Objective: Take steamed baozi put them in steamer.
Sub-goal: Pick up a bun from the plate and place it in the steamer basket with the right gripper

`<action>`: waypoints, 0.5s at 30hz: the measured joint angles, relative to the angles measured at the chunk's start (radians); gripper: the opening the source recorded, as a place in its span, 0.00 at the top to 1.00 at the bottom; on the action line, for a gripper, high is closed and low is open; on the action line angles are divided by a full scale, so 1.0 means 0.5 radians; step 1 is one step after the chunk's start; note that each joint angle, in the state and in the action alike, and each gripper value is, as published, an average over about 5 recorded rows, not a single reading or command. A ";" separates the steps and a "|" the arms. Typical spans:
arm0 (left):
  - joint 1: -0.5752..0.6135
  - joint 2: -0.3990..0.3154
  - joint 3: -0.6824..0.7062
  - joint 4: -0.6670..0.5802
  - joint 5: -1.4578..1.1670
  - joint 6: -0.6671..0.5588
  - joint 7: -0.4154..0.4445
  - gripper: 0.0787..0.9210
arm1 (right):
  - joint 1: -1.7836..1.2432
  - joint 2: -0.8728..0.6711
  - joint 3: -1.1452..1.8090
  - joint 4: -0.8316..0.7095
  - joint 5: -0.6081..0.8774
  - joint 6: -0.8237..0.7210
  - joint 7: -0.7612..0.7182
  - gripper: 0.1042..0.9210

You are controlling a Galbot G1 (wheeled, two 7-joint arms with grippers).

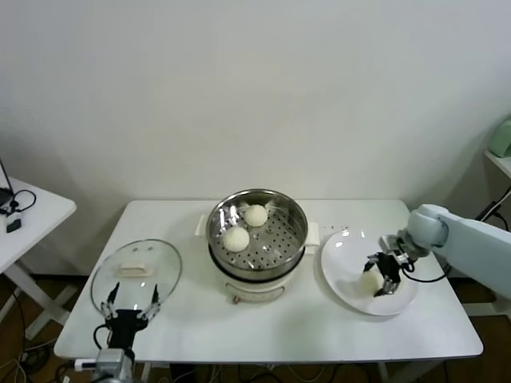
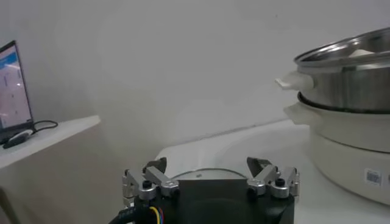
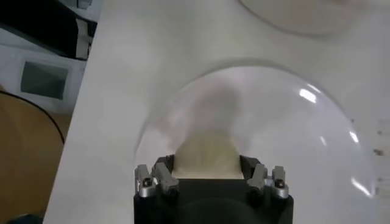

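Observation:
The steamer (image 1: 279, 243) stands mid-table on its white cooker base (image 1: 255, 286). Two cream-white baozi (image 1: 255, 215) (image 1: 236, 238) lie on its perforated floor. A third baozi (image 1: 368, 281) is on the white plate (image 1: 343, 259) to the right. My right gripper (image 1: 382, 277) is down on the plate with a finger on each side of this baozi. In the right wrist view the baozi (image 3: 207, 155) fills the gap between the fingers (image 3: 163, 169). My left gripper (image 1: 128, 317) is open and empty at the front left, and shows in the left wrist view (image 2: 210, 167). The steamer (image 2: 347, 73) is off to its side.
A glass lid (image 1: 136, 275) lies flat on the table just beyond the left gripper. A white side table (image 1: 32, 211) with a cable stands at far left, and a laptop screen (image 2: 12, 85) shows there. The table's front edge is close to the left gripper.

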 measured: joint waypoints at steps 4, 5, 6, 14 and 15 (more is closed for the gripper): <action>-0.008 0.001 0.009 -0.012 0.004 0.014 0.000 0.12 | 0.211 0.011 -0.098 0.090 -0.056 0.102 -0.038 0.27; -0.009 0.002 0.011 -0.015 0.006 0.016 0.000 0.12 | 0.270 0.017 -0.121 0.114 -0.081 0.136 -0.048 0.27; -0.009 0.002 0.013 -0.017 0.008 0.019 0.000 0.12 | 0.327 0.025 -0.141 0.139 -0.112 0.172 -0.056 0.27; 0.001 0.004 0.020 -0.041 0.021 0.032 -0.001 0.12 | 0.736 0.137 -0.256 0.339 -0.438 0.498 -0.098 0.26; 0.003 0.004 0.020 -0.043 0.022 0.033 -0.001 0.12 | 0.774 0.156 -0.264 0.363 -0.475 0.536 -0.100 0.26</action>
